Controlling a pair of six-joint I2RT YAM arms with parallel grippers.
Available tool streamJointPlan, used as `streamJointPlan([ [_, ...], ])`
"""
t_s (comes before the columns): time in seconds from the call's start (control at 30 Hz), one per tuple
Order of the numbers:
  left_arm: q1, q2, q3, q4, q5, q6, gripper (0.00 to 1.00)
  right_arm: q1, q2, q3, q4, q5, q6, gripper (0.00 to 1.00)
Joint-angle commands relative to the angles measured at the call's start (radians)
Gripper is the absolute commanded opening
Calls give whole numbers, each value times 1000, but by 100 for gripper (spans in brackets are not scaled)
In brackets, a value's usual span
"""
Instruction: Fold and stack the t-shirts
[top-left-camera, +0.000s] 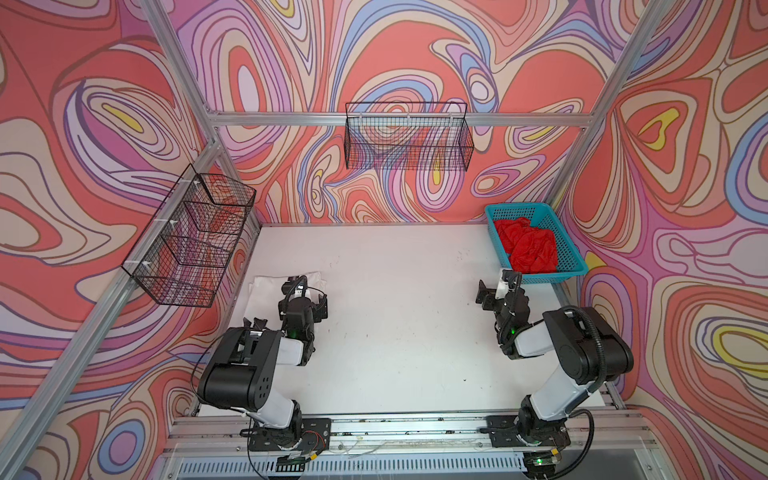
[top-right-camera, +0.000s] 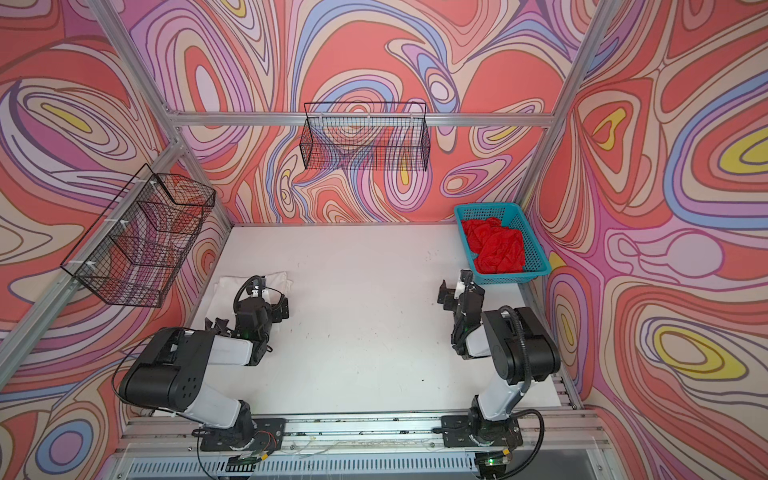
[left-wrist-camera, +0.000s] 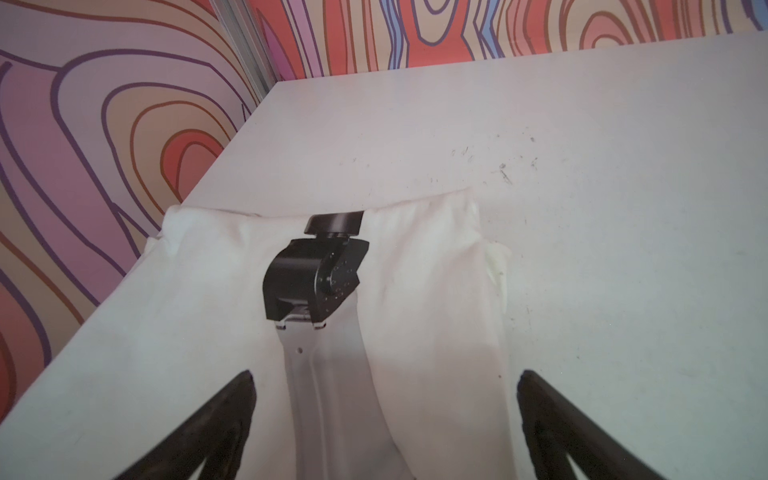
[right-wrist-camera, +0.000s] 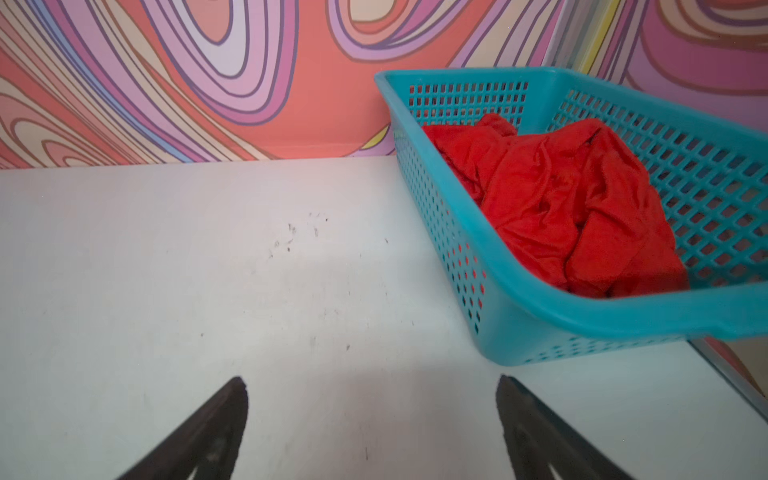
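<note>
A white t-shirt (top-left-camera: 266, 284) (top-right-camera: 232, 282) (left-wrist-camera: 432, 266) lies folded flat on the left of the table, with a black-and-grey shape showing on its cloth. Above its near part hovers my left gripper (top-left-camera: 303, 301) (top-right-camera: 266, 305) (left-wrist-camera: 385, 374), open, with nothing between the fingers. A red t-shirt (top-left-camera: 530, 249) (top-right-camera: 496, 247) (right-wrist-camera: 561, 199) lies crumpled in a teal basket (top-left-camera: 519, 205) (top-right-camera: 486, 206) (right-wrist-camera: 457, 75) at the back right. Just in front of the basket's near left corner is my right gripper (top-left-camera: 496, 293) (top-right-camera: 459, 291) (right-wrist-camera: 370, 377), open and empty over bare table.
The white table (top-left-camera: 395, 311) shows small dark marks. Black wire baskets hang on the back wall (top-left-camera: 409, 137) and the left wall (top-left-camera: 191, 237). An aluminium rail (top-left-camera: 395, 428) with both arm bases runs along the front edge. Patterned walls close in three sides.
</note>
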Motion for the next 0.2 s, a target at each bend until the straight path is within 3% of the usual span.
streamJointPlan([
  [0.0,12,10,35,58,2,-15,100,-2,11,14,35,13,-10,98],
  [0.17,12,3,39,39,3,-20,100,-2,7,7,52,17,-10,98],
])
